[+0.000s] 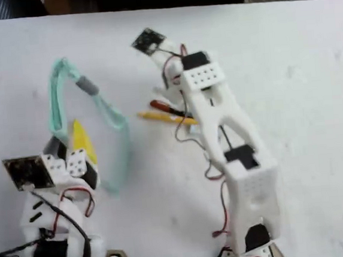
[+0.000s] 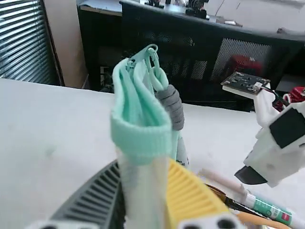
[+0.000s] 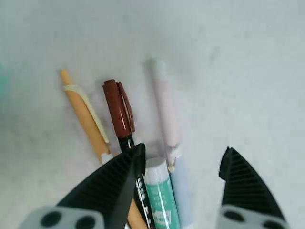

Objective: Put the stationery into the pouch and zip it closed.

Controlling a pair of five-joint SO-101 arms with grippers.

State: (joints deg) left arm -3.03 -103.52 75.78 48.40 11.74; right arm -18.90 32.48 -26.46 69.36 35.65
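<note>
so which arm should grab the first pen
Right. The right gripper hangs open just over the pens lying on the table. The left gripper is shut on the pouch, away from the pens, so it is likely busy holding that.

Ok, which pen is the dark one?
The brownish-red pen, lying between the orange pen and the pale pink pen, both much lighter.

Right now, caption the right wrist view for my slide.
Open right gripper over an orange pen, a brown pen, a pink pen and a green-labelled pen on the white table.
</note>
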